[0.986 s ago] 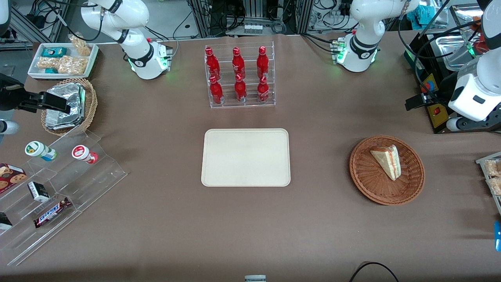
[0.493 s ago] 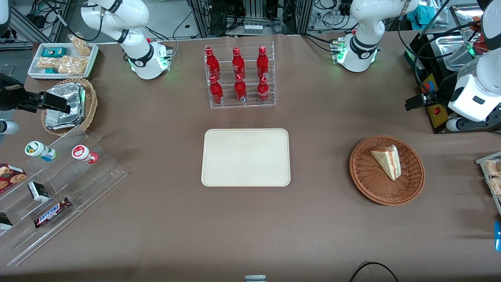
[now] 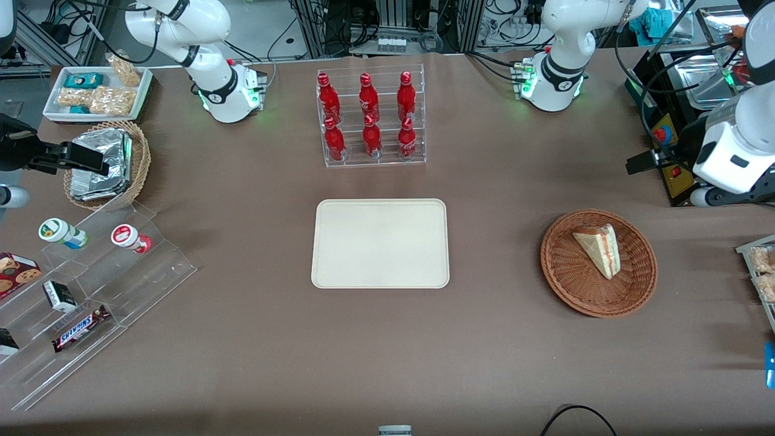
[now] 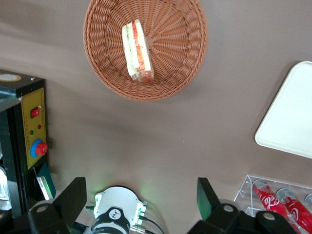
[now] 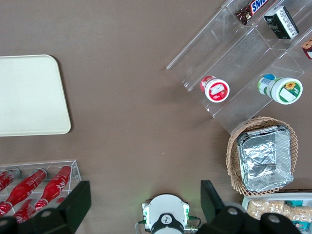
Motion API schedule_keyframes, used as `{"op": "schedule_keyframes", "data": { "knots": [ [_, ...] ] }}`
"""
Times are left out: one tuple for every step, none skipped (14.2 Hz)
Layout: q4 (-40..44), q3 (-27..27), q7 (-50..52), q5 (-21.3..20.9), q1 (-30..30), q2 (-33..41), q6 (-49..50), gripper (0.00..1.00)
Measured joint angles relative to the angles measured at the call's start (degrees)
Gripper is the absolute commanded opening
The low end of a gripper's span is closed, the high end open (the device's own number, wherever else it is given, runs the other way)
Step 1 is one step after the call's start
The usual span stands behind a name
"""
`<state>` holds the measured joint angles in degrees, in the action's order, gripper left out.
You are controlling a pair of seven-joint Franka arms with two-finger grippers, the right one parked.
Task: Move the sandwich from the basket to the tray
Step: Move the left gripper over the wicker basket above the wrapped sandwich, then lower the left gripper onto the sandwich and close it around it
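The brown-clothed table [image 3: 496, 200] is backed by cable racks at the frame's top. The sandwich [image 3: 598, 249] lies in the basket [image 3: 569, 278], centre-right; the tray [image 3: 380, 243] sits mid-frame. The gripper [image 4: 141, 202] is held high above the table, jaws spread wide, holding nothing.

reddish-brown woven basket [image 3: 629, 290], cream tray [image 3: 380, 243], red bottles [image 3: 367, 115]
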<state>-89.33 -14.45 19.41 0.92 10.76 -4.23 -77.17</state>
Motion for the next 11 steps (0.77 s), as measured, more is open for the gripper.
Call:
{"op": "schedule_keyframes", "data": {
  "knots": [
    [-0.1, 0.0, 0.9, 0.0, 0.3, -1.0, 0.0, 1.0],
    [-0.2, 0.1, 1.6, -0.1, 0.6, -2.3, -0.2, 1.0],
    [-0.5, 0.3, 2.0, -0.3, 0.7, -3.8, -1.0, 1.0],
    [-1.2, 0.4, 2.2, -0.7, 0.8, -5.4, -3.1, 1.0],
    [-2.8, 0.4, 2.4, -1.1, 0.8, -6.7, -6.8, 1.0],
    [-5.4, 0.5, 2.5, -1.4, 0.8, -7.7, -11.8, 1.0],
    [-8.7, 0.7, 2.7, -1.5, 0.8, -8.4, -17.1, 1.0],
    [-12.4, 1.1, 2.7, -1.5, 0.8, -8.8, -22.3, 1.0],
    [-16.0, 1.5, 2.7, -1.5, 0.8, -9.0, -27.1, 1.0],
    [-18.9, 1.8, 2.7, -1.5, 0.8, -9.0, -31.1, 1.0],
    [-21.0, 1.9, 2.7, -1.5, 0.8, -9.0, -34.2, 1.0]
  ]
}}
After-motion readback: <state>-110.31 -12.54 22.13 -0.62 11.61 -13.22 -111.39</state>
